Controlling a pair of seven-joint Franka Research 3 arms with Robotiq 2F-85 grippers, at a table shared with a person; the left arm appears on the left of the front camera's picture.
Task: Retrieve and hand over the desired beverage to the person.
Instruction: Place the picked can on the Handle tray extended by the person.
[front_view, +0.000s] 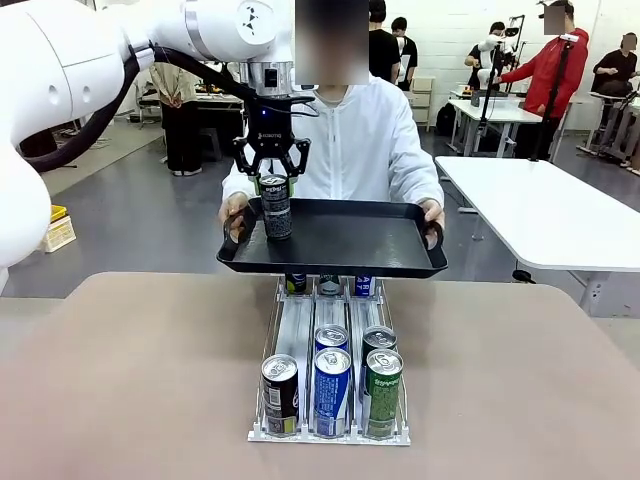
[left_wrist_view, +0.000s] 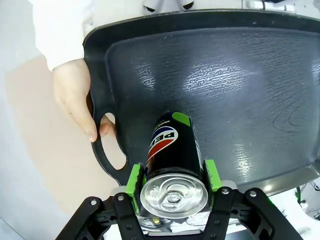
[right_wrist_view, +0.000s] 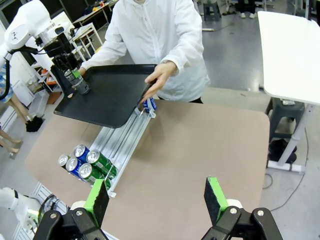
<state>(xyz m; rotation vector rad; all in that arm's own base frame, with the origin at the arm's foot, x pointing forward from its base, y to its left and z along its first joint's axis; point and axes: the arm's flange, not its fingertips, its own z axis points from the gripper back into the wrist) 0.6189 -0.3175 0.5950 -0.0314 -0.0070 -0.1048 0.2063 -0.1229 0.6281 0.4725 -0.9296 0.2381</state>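
Note:
My left gripper (front_view: 272, 165) is shut on a black Pepsi can (front_view: 276, 205), gripped near its top. The can stands upright with its base down at the floor of a black tray (front_view: 370, 240). The person (front_view: 365, 140) in a white jacket holds this tray by both handles across the table. From the left wrist, the green pads (left_wrist_view: 135, 180) clamp the can (left_wrist_view: 172, 147) near the tray's (left_wrist_view: 225, 75) handle, where a hand (left_wrist_view: 75, 100) grips it. My right gripper (right_wrist_view: 156, 197) hangs open over the table, with nothing between its fingers, far from the tray (right_wrist_view: 115, 95).
A metal can rack (front_view: 300, 335) lies along the table's middle, with several cans (front_view: 332, 390) at its near end and a few under the tray. A white table (front_view: 540, 210) stands at the right. Other people are farther back.

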